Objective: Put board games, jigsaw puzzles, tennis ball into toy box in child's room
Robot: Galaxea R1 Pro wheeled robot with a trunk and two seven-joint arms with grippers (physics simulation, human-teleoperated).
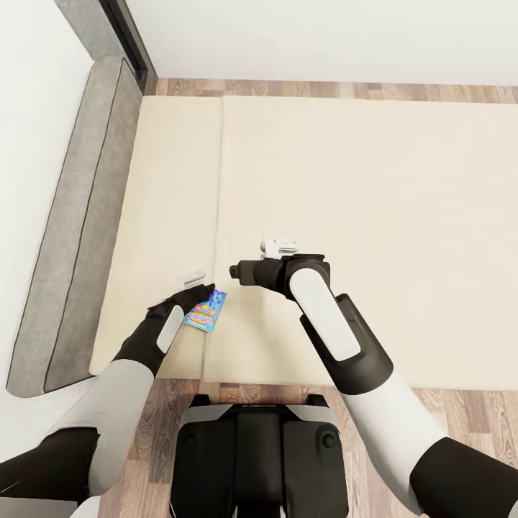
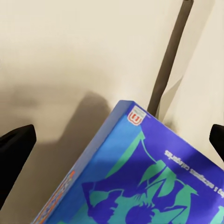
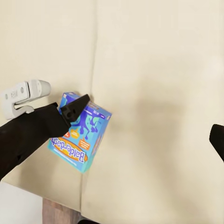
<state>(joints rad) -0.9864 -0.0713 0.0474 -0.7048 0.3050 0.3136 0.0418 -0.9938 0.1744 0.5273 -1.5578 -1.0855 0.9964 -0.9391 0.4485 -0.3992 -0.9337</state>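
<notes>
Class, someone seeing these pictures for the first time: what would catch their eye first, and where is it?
The small blue board game, the one bright thing on the plain cream bed, sits near the bed's front edge beside its seam. The left gripper is right at it, and the right gripper hovers over bare mattress nearby.

Bed [image 1: 374,201]: spans the head view, floor strip behind and before it. Headboard cushion [image 1: 79,216]: along the bed's left edge. Lengthwise seam [image 1: 219,216]: left of centre. Board game [image 1: 206,311]: near front edge, just left of the seam, at the left tool [image 1: 188,286]. Right tool [image 1: 277,244]: over the bed, right of the seam
</notes>
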